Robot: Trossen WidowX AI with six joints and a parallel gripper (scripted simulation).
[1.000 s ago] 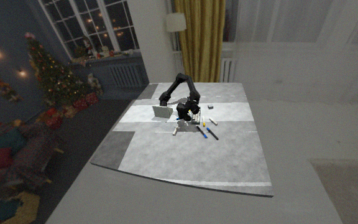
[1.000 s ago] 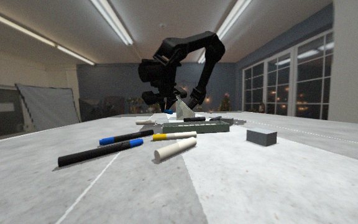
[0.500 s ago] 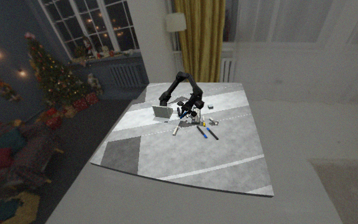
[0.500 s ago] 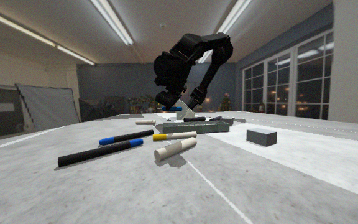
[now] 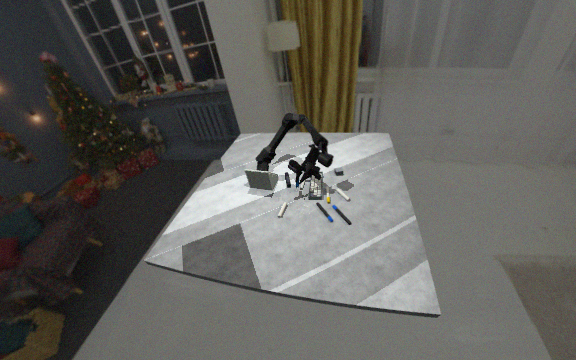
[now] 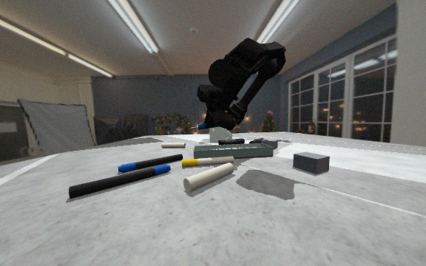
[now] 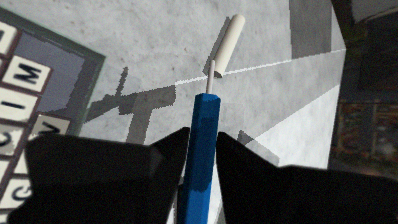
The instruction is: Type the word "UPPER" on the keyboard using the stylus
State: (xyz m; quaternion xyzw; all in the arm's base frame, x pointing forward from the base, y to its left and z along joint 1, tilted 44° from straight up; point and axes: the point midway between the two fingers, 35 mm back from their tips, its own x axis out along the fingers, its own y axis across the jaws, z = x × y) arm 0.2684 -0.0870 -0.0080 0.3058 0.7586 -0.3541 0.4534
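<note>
The stylus (image 5: 297,184) (image 6: 202,126) (image 7: 202,150) has a blue body and a thin pale metal tip. My gripper (image 5: 299,180) (image 6: 208,124) (image 7: 203,136) is shut on its blue body and holds it above the desk, beside the keyboard. In the exterior view the stylus lies nearly level, tip to the left. The keyboard (image 5: 316,198) (image 6: 233,151) (image 7: 95,75) is dark green-grey with white keys. In the wrist view it is at the left, with M, I and G keys visible; the stylus tip is off its edge. The arm hides part of it in the top view.
A grey-green upright block (image 5: 261,180) (image 6: 219,135) stands near the arm's base. A white cylinder (image 5: 282,210) (image 6: 173,145) (image 7: 230,45) lies beyond the tip. Black-and-blue pens (image 5: 341,214) (image 6: 118,181), a yellow-ended marker (image 6: 207,161), another white cylinder (image 6: 208,177) and a grey block (image 6: 310,163) surround the keyboard.
</note>
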